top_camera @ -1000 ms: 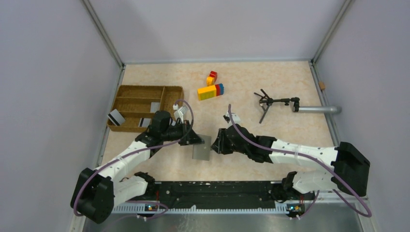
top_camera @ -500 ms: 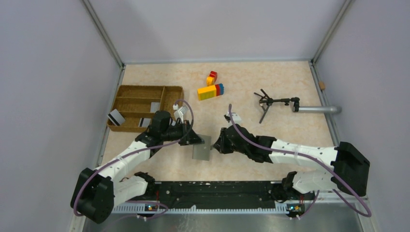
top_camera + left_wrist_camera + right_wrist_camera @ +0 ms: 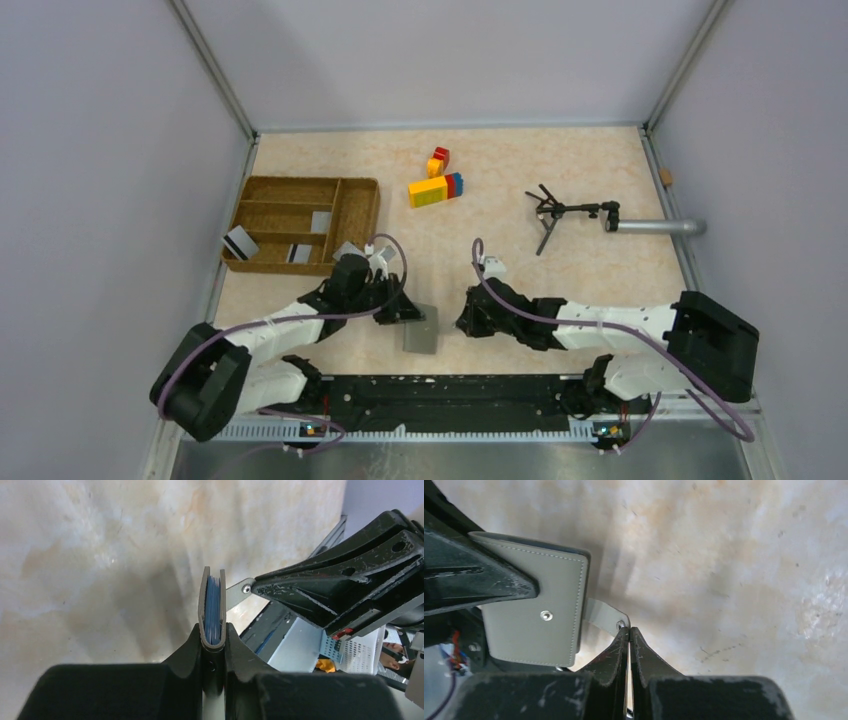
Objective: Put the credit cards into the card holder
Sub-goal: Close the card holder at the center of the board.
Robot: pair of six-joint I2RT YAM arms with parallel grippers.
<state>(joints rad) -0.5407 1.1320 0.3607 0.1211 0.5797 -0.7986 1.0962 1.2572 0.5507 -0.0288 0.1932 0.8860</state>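
The left gripper (image 3: 213,636) clamps the flat grey fold-over card holder (image 3: 536,611); the right gripper (image 3: 629,631), closed, seemingly pinches its snap strap (image 3: 600,615), which tugging could slip free.

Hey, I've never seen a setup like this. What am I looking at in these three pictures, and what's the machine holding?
It is a robot: two arms bolted at the near edge of a table. One picture looks down from above; the other two come from a camera on each wrist. The left claw grips a grey card holder, folded shut, edge-on. The right claw is shut on the tip of its snap strap, as far as its wrist view shows. On the table: a wicker tray holding silver cards, coloured toy bricks, a small black tripod and a grey tube.
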